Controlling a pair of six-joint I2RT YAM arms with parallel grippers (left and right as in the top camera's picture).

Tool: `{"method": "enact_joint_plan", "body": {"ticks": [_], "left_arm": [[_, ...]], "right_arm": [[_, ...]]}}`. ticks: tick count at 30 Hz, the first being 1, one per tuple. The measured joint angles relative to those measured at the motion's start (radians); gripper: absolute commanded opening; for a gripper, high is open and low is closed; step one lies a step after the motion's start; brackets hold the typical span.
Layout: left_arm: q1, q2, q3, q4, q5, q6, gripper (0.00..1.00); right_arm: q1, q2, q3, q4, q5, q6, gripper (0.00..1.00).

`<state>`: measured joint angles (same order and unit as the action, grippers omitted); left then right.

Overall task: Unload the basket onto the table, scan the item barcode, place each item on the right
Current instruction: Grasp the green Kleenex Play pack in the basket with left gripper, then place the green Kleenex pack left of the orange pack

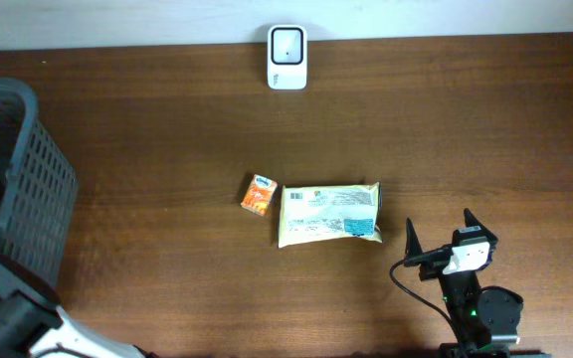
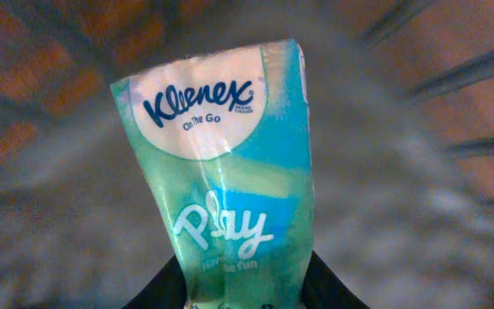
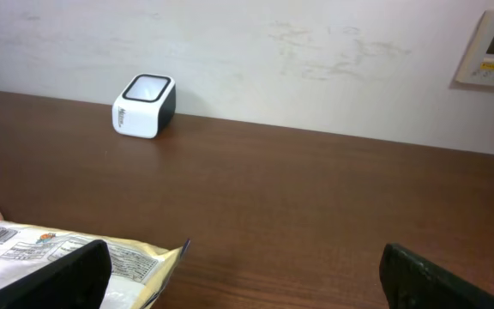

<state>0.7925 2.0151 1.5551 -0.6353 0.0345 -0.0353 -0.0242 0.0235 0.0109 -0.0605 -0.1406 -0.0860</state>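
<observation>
Dark counter, basket well apart from scanner: left fingers grip Kleenex pack in basket, right fingers spread empty; pick underway, next lift, present barcode to scanner.

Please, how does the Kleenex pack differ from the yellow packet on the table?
Colour: the Kleenex pack is green and blue, while the yellow packet is pale yellow with a white label. Support: the Kleenex pack is gripped in the left claw, while the yellow packet lies flat on the table with no claw touching it. Both are soft printed wrappers.
</observation>
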Motion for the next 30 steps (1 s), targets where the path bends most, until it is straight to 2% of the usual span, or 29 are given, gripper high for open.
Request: {"method": "enact_joint_plan", "body": {"ticks": [5, 6, 8, 10, 12, 14, 16, 20, 21, 23, 24, 26, 28, 30], "left_arm": [[-0.035, -0.468, 0.047, 0.019, 0.257, -0.105, 0.34], [-0.077, -0.527, 0.048, 0.015, 0.274, -0.113, 0.33], [-0.25, -0.64, 0.054, -0.035, 0.304, -0.122, 0.36], [-0.414, -0.667, 0.061, -0.117, 0.303, -0.123, 0.37], [-0.596, -0.599, 0.068, -0.251, 0.203, -0.126, 0.37], [-0.718, -0.493, 0.067, -0.326, 0.164, -0.127, 0.37], [-0.858, -0.308, 0.065, -0.397, 0.139, -0.114, 0.37], [-0.988, -0.016, 0.064, -0.473, 0.129, -0.084, 0.41], [-1.004, 0.032, 0.063, -0.479, 0.128, -0.081, 0.45], [-1.035, 0.106, 0.06, -0.493, 0.124, -0.078, 0.8], [-1.044, 0.109, 0.06, -0.495, 0.121, -0.074, 0.93], [-1.064, 0.109, 0.06, -0.495, 0.098, -0.067, 1.0], [-1.073, 0.109, 0.071, -0.522, 0.057, -0.064, 0.99], [-1.072, 0.11, 0.167, -0.602, 0.024, -0.066, 0.99]], "right_arm": [[0.0, 0.0, 0.0, 0.0, 0.0, 0.0, 0.99], [0.0, 0.0, 0.0, 0.0, 0.0, 0.0, 0.99], [0.0, 0.0, 0.0, 0.0, 0.0, 0.0, 0.99], [0.0, 0.0, 0.0, 0.0, 0.0, 0.0, 0.99], [0.0, 0.0, 0.0, 0.0, 0.0, 0.0, 0.99], [0.0, 0.0, 0.0, 0.0, 0.0, 0.0, 0.99], [0.0, 0.0, 0.0, 0.0, 0.0, 0.0, 0.99], [0.0, 0.0, 0.0, 0.0, 0.0, 0.0, 0.99], [0.0, 0.0, 0.0, 0.0, 0.0, 0.0, 0.99], [0.0, 0.0, 0.0, 0.0, 0.0, 0.0, 0.99], [0.0, 0.0, 0.0, 0.0, 0.0, 0.0, 0.99], [0.0, 0.0, 0.0, 0.0, 0.0, 0.0, 0.99], [0.0, 0.0, 0.0, 0.0, 0.0, 0.0, 0.99], [0.0, -0.001, 0.0, 0.0, 0.0, 0.001, 0.99]]}}
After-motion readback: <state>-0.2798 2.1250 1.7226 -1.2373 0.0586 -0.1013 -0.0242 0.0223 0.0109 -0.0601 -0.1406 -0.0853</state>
